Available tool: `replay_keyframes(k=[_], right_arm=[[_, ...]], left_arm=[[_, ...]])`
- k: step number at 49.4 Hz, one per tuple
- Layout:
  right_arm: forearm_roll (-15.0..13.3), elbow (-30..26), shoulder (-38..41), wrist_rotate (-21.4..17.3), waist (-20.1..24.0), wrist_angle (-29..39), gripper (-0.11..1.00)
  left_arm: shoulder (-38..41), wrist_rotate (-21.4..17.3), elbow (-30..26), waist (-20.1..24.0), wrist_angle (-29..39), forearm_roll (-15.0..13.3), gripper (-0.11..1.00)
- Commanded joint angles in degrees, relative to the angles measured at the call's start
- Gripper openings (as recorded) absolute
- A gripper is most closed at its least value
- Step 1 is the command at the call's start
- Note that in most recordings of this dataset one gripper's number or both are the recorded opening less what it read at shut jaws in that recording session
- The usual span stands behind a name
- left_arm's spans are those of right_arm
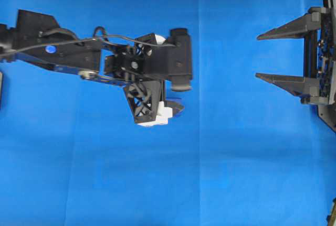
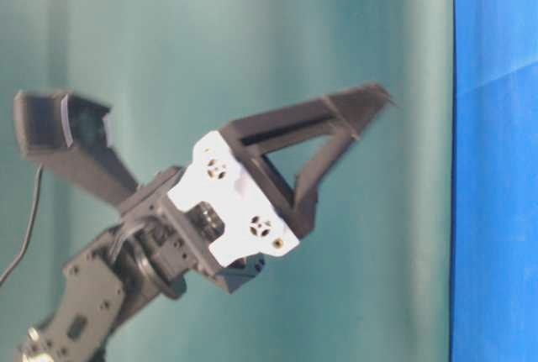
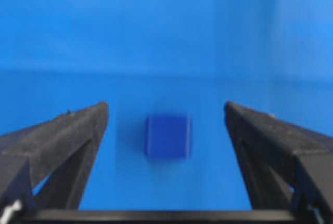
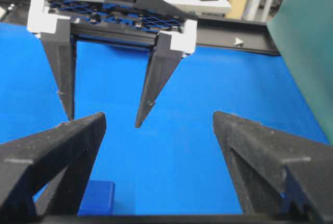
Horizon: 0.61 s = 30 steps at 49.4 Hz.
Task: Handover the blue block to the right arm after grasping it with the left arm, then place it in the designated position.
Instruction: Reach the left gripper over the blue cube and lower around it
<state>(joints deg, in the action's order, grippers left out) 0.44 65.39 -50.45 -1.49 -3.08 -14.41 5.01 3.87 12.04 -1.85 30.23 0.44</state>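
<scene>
Blue block (image 3: 167,136): lying on the blue cloth (image 3: 166,37), well below the left gripper's (image 3: 166,115) fingers, untouched.
Left jaws: standing wide apart, pointing down.
Right gripper (image 1: 260,57): jaws gaping apart, holding nothing.

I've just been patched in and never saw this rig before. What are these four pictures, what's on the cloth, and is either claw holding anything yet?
Two black robot arms work over a blue cloth. The overhead view shows the left arm reaching in and the right gripper waiting at the edge. The table-level view is a side close-up of the left gripper. The other two cameras ride on the wrists, looking out between each gripper's own fingers. One blue block lies on the cloth, well below the left fingers, untouched. Both grippers are open; nothing is held.
</scene>
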Motion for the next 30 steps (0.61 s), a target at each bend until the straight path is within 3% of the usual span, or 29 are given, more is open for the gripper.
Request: replay_keyframes(k=[1, 11, 30], right_arm=[[-0.1, -1.5, 0.5, 0.0, -0.2, -0.3, 0.97], [-0.1, -1.6, 0.9, 0.0, -0.2, -0.3, 0.98], [-0.2, -1.7, 0.9, 0.0, -0.2, -0.3, 0.98]], left_arm=[[0.2, -0.1, -4.4, -0.2, 5.4, 0.2, 0.93], [2.5, -0.4, -9.6, -0.2, 14.0, 0.4, 0.93], [2.9, 0.0, -10.1, -0.2, 14.2, 0.4, 0.93]])
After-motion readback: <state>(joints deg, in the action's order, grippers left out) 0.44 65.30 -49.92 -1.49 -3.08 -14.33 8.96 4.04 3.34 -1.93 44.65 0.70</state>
